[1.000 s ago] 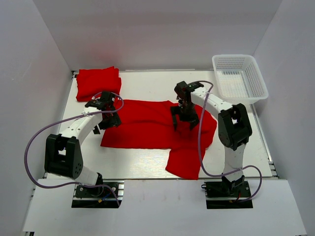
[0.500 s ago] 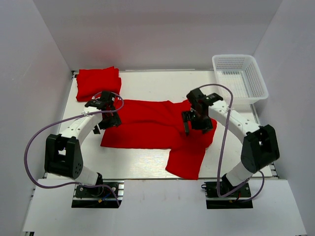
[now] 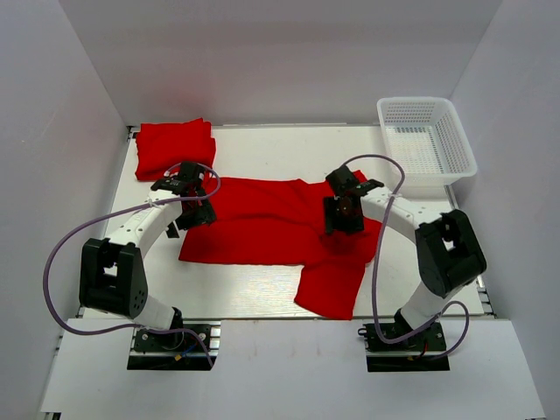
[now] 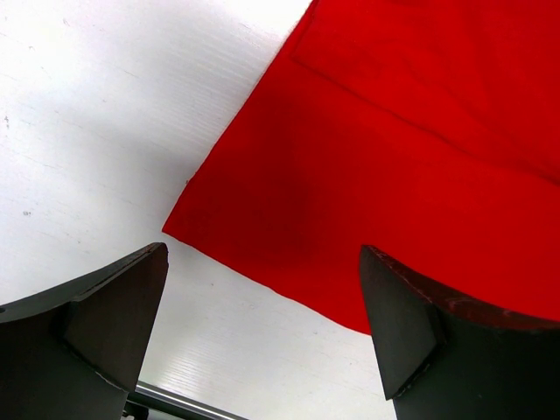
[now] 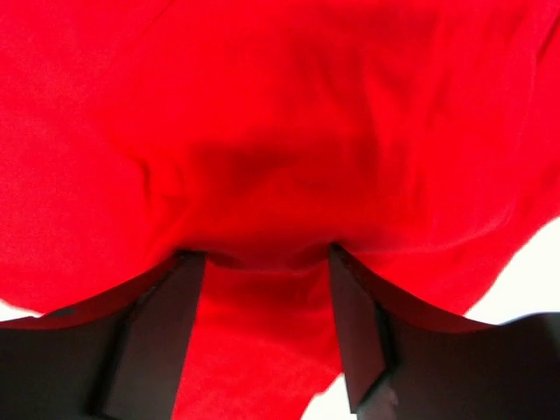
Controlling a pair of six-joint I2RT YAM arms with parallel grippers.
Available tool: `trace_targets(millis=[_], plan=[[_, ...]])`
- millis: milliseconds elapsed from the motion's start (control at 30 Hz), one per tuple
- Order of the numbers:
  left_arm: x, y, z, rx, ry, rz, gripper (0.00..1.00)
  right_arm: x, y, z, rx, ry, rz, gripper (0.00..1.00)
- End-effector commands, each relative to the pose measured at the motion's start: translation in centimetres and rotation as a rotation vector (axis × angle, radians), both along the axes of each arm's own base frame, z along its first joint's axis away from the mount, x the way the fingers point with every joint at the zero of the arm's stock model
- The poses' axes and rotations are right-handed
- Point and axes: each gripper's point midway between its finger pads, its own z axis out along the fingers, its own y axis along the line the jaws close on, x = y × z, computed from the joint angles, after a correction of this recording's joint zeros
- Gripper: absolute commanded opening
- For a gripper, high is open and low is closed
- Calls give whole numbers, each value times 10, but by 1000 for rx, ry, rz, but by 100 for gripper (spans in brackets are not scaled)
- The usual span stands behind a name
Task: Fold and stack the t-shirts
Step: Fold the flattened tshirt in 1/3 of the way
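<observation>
Top external view, right gripper [image 3: 343, 215]: swung out sideways half a second back, now pulled in again and pressed down onto the spread t-shirt [image 3: 262, 223], red cloth on every side of the tips. Right wrist view of the same: fingers [image 5: 149, 350] drawn partway together from a wider stance, tips sunk into the cloth, a soft ridge puckered up between them, not yet pinched flat. Reads as a grab just beginning, probably to lift this part over for a fold. Left gripper [image 3: 189, 203]: no shift at all, spread as wide as before, hovering with the shirt's corner just ahead of one tip, the hem crossing the gap between both, white table [image 4: 79, 105] on the near side. Folded t-shirt [image 3: 175, 147] well beyond the left fingers, apart from them. Spread one still to be folded and stacked.
</observation>
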Motion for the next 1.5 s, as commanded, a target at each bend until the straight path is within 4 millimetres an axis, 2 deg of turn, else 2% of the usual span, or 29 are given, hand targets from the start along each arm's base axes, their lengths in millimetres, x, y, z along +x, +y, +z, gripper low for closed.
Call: trace_targets(millis=[0, 133, 333, 467, 533, 567, 667, 800, 967, 1100, 1200, 1233, 1367, 1400, 1433, 1467], plan=[[14, -4, 13, -11, -54, -10, 100, 26, 1, -3, -16, -81, -49, 63], [11, -2, 13, 0, -46, -7, 100, 20, -6, -6, -33, -74, -67, 61], [13, -2, 11, 0, -46, -7, 100, 22, -14, -9, -67, -80, -121, 60], [11, -2, 10, 2, -37, -7, 100, 18, -17, 2, -60, -92, -124, 60], [13, -2, 11, 0, -46, -7, 100, 13, -15, 4, -41, -85, -120, 61], [13, -2, 11, 0, -46, -7, 100, 13, -12, 13, -13, -109, -117, 61], [13, -2, 11, 0, -46, -7, 100, 4, -9, 16, 28, -101, -102, 61], [13, -2, 11, 0, -46, -7, 100, -11, -13, 5, 34, -56, -108, 61], [13, -2, 8, 2, -37, -7, 100, -13, -13, -6, 22, -39, -103, 61], [13, -2, 6, 4, -28, -7, 100, -9, -11, -12, 24, -42, -105, 61], [13, -2, 6, 4, -28, -7, 100, 2, -8, -14, 26, -63, -105, 60], [13, -2, 6, 4, -28, -7, 100, 4, -8, -17, 18, -64, -105, 53], [11, 0, 5, 14, -21, -4, 100, 10, -12, -23, -11, -66, -125, 46], [11, 0, 5, 14, -21, -4, 100, 11, -13, -22, -17, -71, -132, 40], [14, -1, 8, 12, -30, -4, 100, 11, -14, -23, -22, -64, -137, 25], [14, -1, 8, 12, -30, -4, 100, 11, -14, -21, -22, -67, -138, 17]])
